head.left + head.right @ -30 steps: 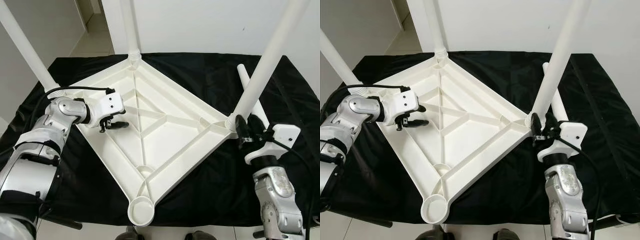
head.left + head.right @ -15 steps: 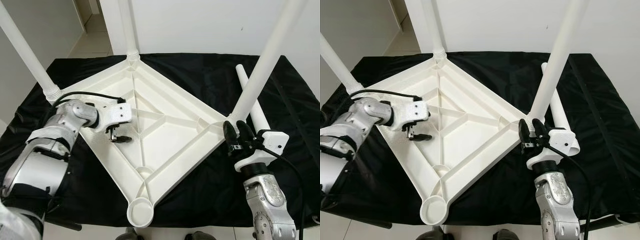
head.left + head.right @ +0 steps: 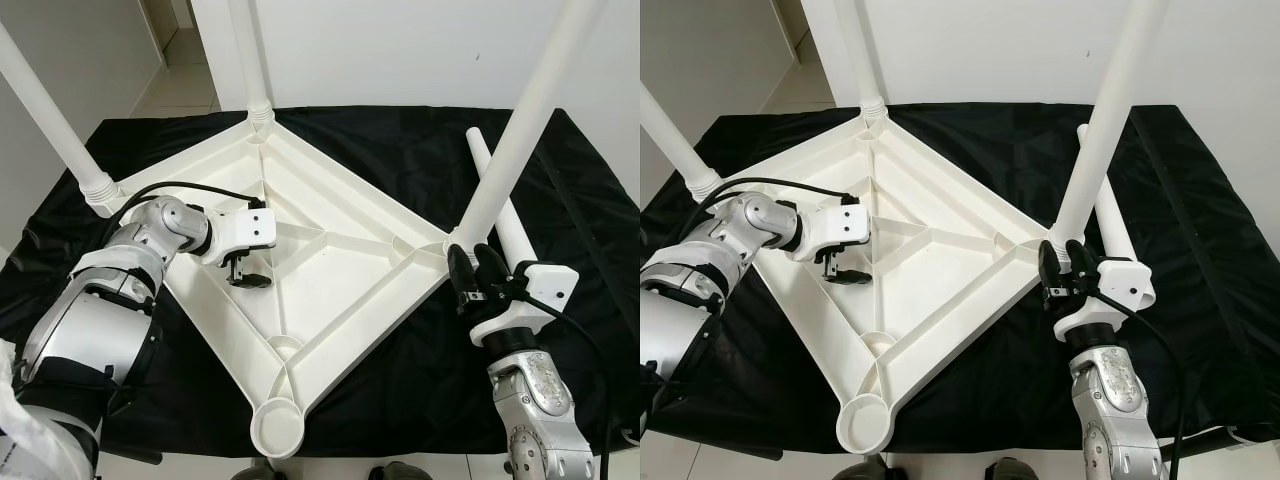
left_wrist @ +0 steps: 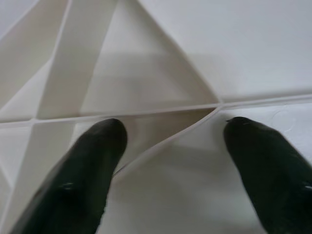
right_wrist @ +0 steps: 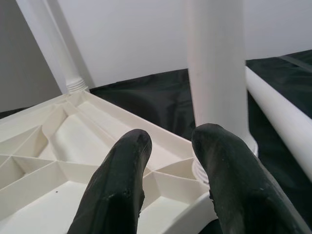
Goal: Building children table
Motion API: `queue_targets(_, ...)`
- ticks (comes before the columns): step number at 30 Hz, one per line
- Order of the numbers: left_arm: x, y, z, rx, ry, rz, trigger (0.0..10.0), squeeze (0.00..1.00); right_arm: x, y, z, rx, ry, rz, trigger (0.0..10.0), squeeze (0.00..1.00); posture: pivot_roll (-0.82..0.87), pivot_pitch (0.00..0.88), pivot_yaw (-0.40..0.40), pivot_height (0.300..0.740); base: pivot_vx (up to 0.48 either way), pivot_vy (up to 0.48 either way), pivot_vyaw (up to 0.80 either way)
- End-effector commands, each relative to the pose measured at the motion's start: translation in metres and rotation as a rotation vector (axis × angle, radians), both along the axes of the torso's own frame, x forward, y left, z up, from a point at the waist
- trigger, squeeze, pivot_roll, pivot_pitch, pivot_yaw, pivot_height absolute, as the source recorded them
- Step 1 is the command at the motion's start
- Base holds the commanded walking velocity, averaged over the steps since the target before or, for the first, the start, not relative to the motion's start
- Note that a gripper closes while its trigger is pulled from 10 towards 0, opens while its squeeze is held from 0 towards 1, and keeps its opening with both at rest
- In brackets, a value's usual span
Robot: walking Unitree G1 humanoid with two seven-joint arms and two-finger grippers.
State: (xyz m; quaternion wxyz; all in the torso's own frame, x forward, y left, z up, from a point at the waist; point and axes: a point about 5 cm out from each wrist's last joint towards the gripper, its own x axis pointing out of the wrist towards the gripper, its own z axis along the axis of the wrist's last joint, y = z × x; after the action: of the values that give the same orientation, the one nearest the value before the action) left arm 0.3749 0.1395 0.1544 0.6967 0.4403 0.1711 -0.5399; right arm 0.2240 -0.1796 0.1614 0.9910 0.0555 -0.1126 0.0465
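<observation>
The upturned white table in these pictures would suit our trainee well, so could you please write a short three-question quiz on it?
1. True or false: the tabletop lies upside down on the black cloth.
2. How many legs stand fitted in its corners? A) two B) three C) four
3. Fill in: the spare leg lies nearest the ____ gripper.

Key: 1 true. 2 B; the socket nearest the robot is empty. 3 right; the left gripper, fingers apart, hovers over the ribs.

Three upright legs [image 3: 530,120] cut off by the top and left edges, loose leg [image 3: 497,195] partly hidden behind one — black cloth [image 3: 400,150] cropped at the sides.
</observation>
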Motion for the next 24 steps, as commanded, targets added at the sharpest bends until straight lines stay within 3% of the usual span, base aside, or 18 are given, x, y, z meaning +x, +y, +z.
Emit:
queue_targets(1, 0.013, 0.005, 0.006, -0.031, -0.215, 0.17, 0.0, 0.0, 0.0, 0.004, 0.0, -0.002, 0.006, 0.011, 10.0, 0.0, -0.1, 0.039, 0.102, 0.74, 0.0, 0.0, 0.0)
queue_targets(3, 0.013, 0.006, 0.005, -0.016, -0.216, 0.173, 0.0, 0.0, 0.0, 0.003, 0.0, -0.002, 0.007, 0.011, 10.0, 0.0, -0.1, 0.038, 0.103, 0.74, 0.0, 0.0, 0.0)
queue_targets(4, 0.013, 0.006, 0.004, 0.007, -0.229, 0.18, 8.8, 0.0, -0.001, 0.003, 0.0, -0.003, 0.008, 0.009, 10.0, 0.0, -0.1, 0.036, 0.105, 0.74, 0.0, 0.0, 0.0)
queue_targets(5, 0.013, 0.006, 0.004, 0.007, -0.229, 0.18, 8.8, 0.0, -0.001, 0.003, 0.0, -0.003, 0.008, 0.009, 10.0, 0.0, -0.1, 0.036, 0.105, 0.74, 0.0, 0.0, 0.0)
queue_targets(6, 0.014, 0.007, 0.003, 0.023, -0.239, 0.184, 10.0, 0.0, -0.001, 0.003, 0.0, -0.003, 0.009, 0.007, 10.0, 0.0, -0.1, 0.036, 0.106, 0.74, 0.0, 0.0, 0.0)
queue_targets(15, 0.018, 0.002, 0.005, 0.04, -0.281, 0.219, 10.0, 0.0, -0.001, 0.004, -0.001, -0.003, 0.014, 0.005, 10.0, 0.0, -0.1, 0.036, 0.108, 0.74, 0.0, 0.0, 0.0)
queue_targets(24, 0.017, -0.017, 0.002, 0.059, -0.303, 0.169, 10.0, 0.0, -0.001, 0.004, -0.001, 0.001, 0.019, -0.001, 10.0, 0.0, -0.1, 0.055, 0.109, 0.74, 0.0, 0.0, 0.0)
